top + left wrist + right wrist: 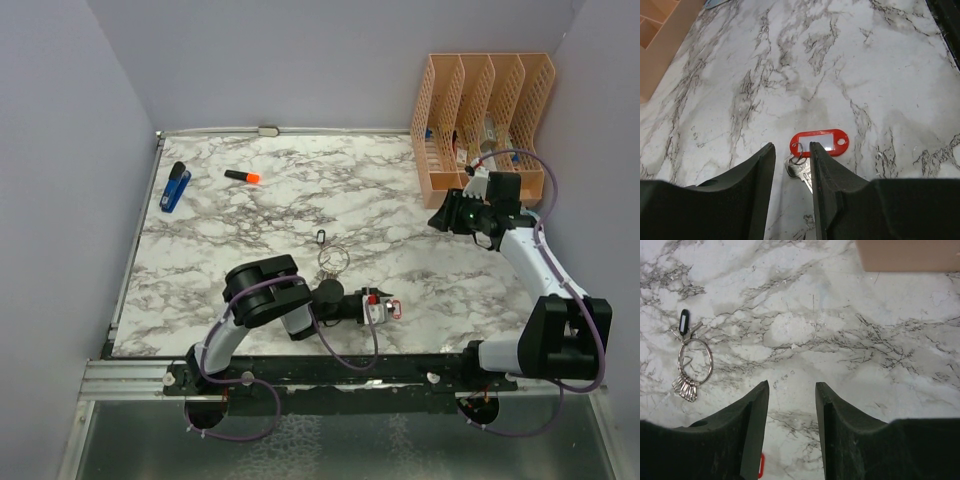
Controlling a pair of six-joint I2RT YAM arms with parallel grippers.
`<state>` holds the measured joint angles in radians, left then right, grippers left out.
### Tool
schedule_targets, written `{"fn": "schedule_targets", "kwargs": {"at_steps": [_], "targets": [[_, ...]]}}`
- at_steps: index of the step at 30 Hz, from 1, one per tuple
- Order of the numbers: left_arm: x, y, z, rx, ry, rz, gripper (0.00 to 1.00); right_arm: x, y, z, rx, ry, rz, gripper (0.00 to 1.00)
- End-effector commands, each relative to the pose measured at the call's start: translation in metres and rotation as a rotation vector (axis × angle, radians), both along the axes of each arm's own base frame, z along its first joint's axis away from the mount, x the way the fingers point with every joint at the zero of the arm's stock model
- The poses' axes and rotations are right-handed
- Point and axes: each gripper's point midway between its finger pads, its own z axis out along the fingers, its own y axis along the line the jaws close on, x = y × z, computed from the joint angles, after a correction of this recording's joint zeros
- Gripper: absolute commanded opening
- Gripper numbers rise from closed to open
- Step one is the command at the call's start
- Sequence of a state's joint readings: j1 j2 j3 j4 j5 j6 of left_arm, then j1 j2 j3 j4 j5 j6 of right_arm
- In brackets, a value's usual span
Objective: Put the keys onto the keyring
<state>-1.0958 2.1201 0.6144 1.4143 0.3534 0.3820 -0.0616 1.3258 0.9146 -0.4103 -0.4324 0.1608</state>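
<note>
**A:** Where do the task's things lie?

**B:** The keyring [333,258] lies flat near the middle of the worktop [280,205], with a bunch of small keys [686,387] on its wire. The dark-headed key [321,237] sits at the ring's 11 o'clock, right against it. I cannot tell whether it is threaded on. The red-tagged key [819,142] lies loose, apart from the ring at its 5 o'clock.

**A:** And the end effectors?

**B:** The left end effector [791,145] is partly open. Its fingers straddle that key's silver blade and small loop, with the red tag just past the tips. Neither pad looks pressed against the metal, so I read it as holding nothing. The right end effector [791,384] hangs off toward the ring's 2 o'clock, also partly open, with only bare marble between its fingers.

**A:** How will these things handle?

**B:** I'd expect them to be light, stiff and slick. A flat metal blade on a smooth hard worktop will probably skate away from a closing finger. The plastic tag looks thicker and less slippery, so pinching across its long edges seems the safer hold. The ring is thin, springy wire. I'd take it on the bare arc away from the bunch and grip it firmly, or it may twist as a key is worked on.
</note>
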Motion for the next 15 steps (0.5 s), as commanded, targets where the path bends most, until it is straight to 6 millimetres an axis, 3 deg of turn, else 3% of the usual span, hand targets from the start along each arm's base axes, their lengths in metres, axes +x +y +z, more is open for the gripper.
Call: {"fn": "schedule_targets", "kwargs": {"at_steps": [1,15], "targets": [[-0.0069,-0.0089,0.0060,-0.055,-0.061,-0.068,0.37,0.0079,-0.0016,-0.0036,0.001,-0.018,-0.018,0.42],[0.0026,-0.0177,0.0024,-0.065,-0.019,-0.043,0.37,0.0088,-0.0017,-0.0119,0.006,0.000,-0.024,0.40]]}}
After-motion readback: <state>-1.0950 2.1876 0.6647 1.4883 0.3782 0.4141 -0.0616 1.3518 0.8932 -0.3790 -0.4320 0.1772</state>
